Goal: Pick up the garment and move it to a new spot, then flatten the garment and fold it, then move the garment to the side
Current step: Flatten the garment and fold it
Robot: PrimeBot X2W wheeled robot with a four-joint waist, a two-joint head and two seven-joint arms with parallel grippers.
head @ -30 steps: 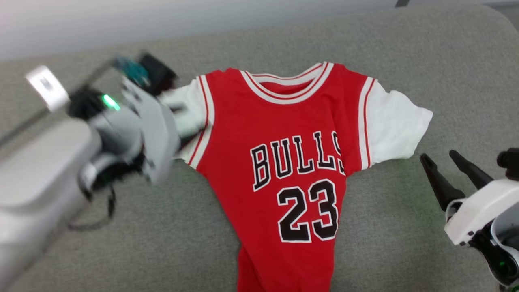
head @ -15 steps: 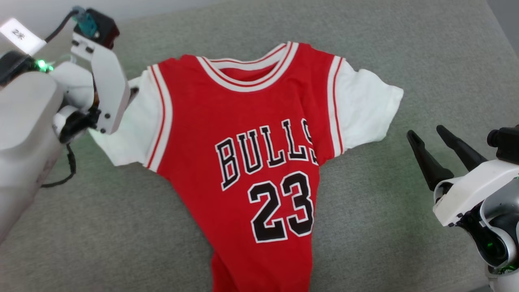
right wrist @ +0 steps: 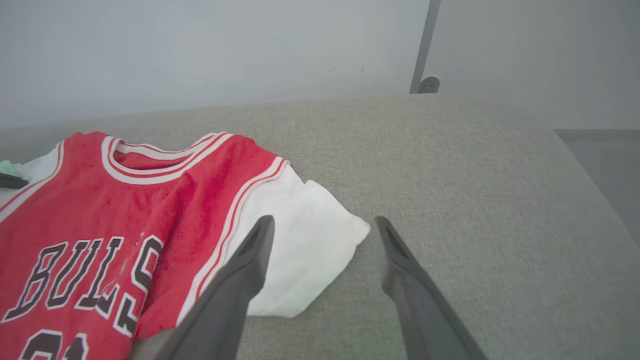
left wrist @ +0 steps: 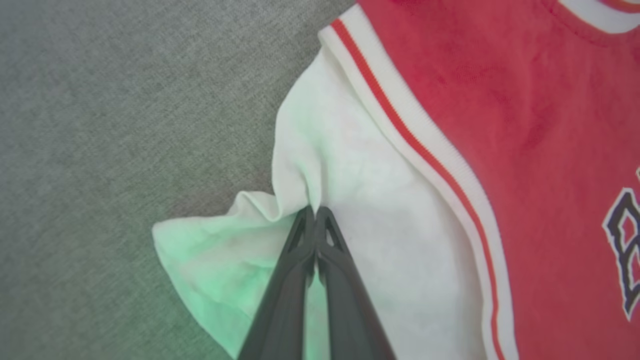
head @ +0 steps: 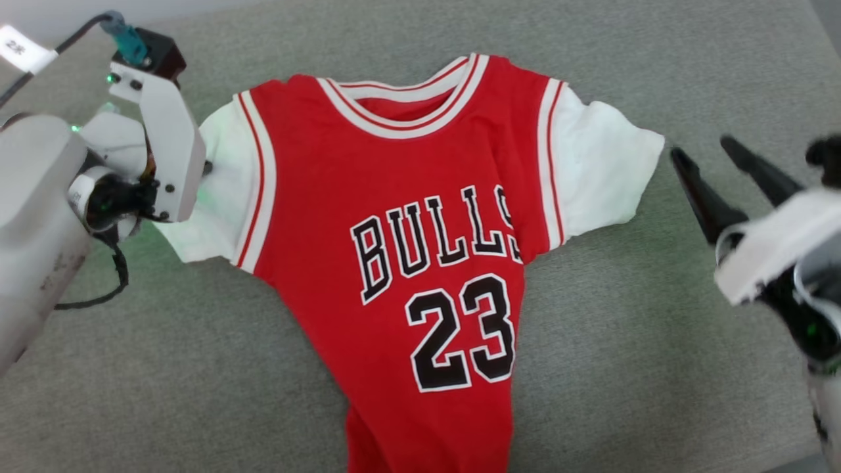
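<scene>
The garment [head: 407, 197], a red jersey with black "BULLS" and "23" and white sleeves, lies front-up on a grey upholstered surface [head: 657, 368]. Its lower hem runs out of the head view's bottom edge. My left gripper [left wrist: 315, 212] is shut on a pinched fold of the white sleeve [left wrist: 350, 190] at the garment's left; in the head view its wrist [head: 164, 131] covers that spot. My right gripper [head: 700, 146] stands open just right of the other white sleeve [head: 604, 171], apart from it. In the right wrist view the right gripper [right wrist: 324, 220] brackets that sleeve's outer corner [right wrist: 310, 245] from above.
The grey surface extends around the garment [right wrist: 125, 210], with a rounded edge at the far right [right wrist: 590, 165]. A pale wall [right wrist: 200, 50] and a metal post [right wrist: 425, 45] stand behind it. A black cable [head: 112, 282] hangs under my left wrist.
My left gripper has shut on the white sleeve. My right gripper has moved forward toward the other sleeve. The head camera has shifted, so the whole picture sits differently.
</scene>
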